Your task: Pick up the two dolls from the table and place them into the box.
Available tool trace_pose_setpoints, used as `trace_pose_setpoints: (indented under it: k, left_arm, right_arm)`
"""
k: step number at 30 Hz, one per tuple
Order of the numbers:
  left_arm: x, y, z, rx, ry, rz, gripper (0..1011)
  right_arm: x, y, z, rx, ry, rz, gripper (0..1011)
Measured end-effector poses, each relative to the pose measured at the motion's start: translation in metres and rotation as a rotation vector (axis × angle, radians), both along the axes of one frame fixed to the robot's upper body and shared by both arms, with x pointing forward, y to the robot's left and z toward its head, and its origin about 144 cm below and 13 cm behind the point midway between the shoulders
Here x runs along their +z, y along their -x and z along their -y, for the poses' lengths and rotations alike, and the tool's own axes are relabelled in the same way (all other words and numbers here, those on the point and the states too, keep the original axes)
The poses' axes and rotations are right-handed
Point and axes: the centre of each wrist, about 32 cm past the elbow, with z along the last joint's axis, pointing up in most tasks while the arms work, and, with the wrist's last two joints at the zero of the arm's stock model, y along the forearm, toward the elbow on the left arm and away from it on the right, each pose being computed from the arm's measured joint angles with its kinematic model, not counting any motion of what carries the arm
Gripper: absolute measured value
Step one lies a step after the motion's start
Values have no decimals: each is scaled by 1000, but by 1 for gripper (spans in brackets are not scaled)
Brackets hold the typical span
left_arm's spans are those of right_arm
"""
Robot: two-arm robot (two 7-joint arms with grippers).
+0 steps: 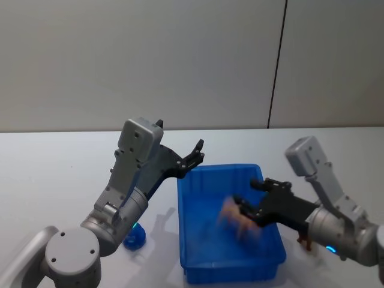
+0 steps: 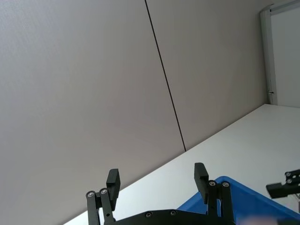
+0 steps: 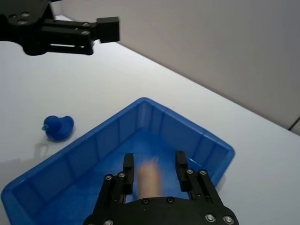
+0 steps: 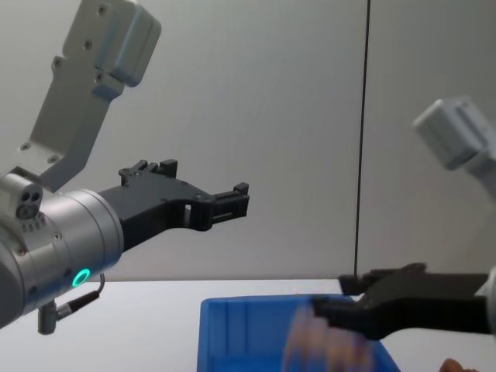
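Over the ribbed blue box (image 1: 231, 271) the right tool (image 1: 248, 193) is spread wide, a blurred brown doll (image 1: 235, 217) between its fingers (image 3: 180, 161). At the box's eight o'clock a smooth blue toy duck is seen on the worktop (image 1: 60, 174); the left tool (image 1: 199, 151) is held agape, empty.

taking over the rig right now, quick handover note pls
Left gripper: open, empty, raised near the far left corner of the box.
Right gripper: open over the box, brown doll blurred between its jaws, apparently dropping in.
Blue toy duck: on the table, left of the box.
Done: brown doll almost in. Left: other brown doll into the box.
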Motion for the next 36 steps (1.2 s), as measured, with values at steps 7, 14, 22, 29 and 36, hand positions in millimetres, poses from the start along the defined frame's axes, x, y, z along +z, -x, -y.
trace_pose_setpoints:
  k: [7, 14, 22, 29, 36]
  left_arm:
    - [0, 0, 0, 0, 0, 0, 1001]
    - [0, 0, 0, 0, 0, 0, 1001]
    - [0, 0, 0, 0, 0, 0, 1001]
    - [0, 0, 0, 0, 0, 0, 1001]
    - [0, 0, 0, 0, 0, 0, 1001]
  right_arm:
    - [-4, -4, -11, 27, 5, -29, 683]
    - [-6, -5, -13, 11, 8, -32, 903]
    - [-9, 2, -3, -64, 4, -20, 1001]
    - [-13, 16, 14, -147, 4, -17, 1001]
    - [-19, 34, 32, -210, 15, -36, 1001]
